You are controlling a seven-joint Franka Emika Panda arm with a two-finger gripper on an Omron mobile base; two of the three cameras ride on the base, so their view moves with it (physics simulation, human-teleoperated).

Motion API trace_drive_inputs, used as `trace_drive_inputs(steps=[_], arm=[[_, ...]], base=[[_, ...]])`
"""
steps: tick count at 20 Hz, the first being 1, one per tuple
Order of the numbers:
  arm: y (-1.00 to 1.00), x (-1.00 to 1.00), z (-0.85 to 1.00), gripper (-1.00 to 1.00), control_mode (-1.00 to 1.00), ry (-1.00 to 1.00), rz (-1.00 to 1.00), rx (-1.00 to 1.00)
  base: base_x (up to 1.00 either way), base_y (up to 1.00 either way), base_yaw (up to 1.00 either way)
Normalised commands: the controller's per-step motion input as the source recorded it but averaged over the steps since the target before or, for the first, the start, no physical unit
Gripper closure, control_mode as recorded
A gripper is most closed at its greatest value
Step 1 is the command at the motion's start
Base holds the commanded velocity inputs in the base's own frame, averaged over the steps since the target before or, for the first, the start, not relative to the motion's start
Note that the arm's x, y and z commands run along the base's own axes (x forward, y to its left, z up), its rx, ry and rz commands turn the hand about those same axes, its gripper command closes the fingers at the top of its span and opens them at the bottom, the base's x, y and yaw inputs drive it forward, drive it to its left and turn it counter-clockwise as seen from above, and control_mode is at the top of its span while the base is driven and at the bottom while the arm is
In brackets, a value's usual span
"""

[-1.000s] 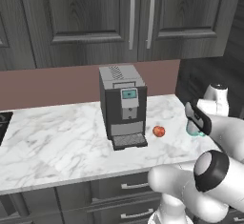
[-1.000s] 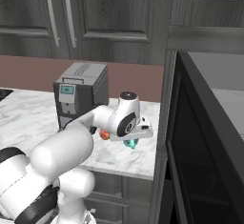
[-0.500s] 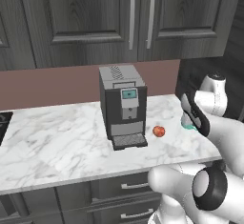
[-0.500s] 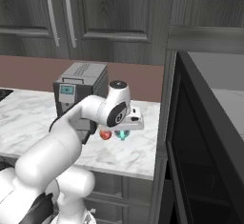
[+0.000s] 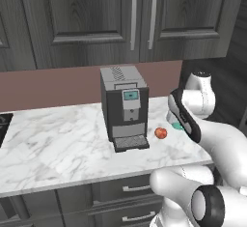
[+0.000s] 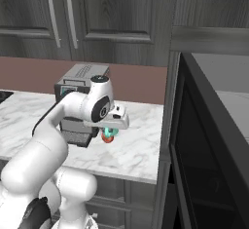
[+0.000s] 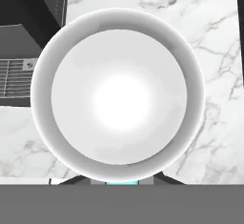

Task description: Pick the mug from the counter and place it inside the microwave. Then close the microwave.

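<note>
We hold the small teal cylindrical mug [image 6: 108, 133] lifted above the white marble counter [image 6: 131, 150], our two-finger gripper [image 6: 110, 131] clamped on it, beside the boxy grey coffee machine [image 5: 123, 106] and the small red-orange round fruit [image 5: 160, 133]. From the hand camera, its white interior [image 7: 118, 96] faces us.

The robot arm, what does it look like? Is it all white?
Mostly. The arm is built of fat, smooth, rounded white tube sections, with dark grey to black round caps and bands at its joints. One long black patch runs along a section. Its wrist ends in a flat white block carrying the pincer.
</note>
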Motion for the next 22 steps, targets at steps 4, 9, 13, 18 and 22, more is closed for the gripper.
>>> trace_drive_inputs(steps=[4,9,13,18,22], arm=[[0.73,-0.27,0.0,1.0,-1.0,0.0,-0.13,0.0],[0.55,-0.35,0.0,1.0,-1.0,0.0,-0.14,0.0],[0.14,-0.37,0.07,1.0,-1.0,0.0,-0.14,0.0],[0.0,-0.18,0.17,1.0,-1.0,0.0,-0.1,0.0],[0.0,-0.02,0.28,1.0,-1.0,0.0,-0.01,0.01]], base=[[0.0,0.0,0.0],[0.0,0.0,0.0],[0.0,0.0,0.0],[0.0,0.0,0.0],[0.0,0.0,0.0]])
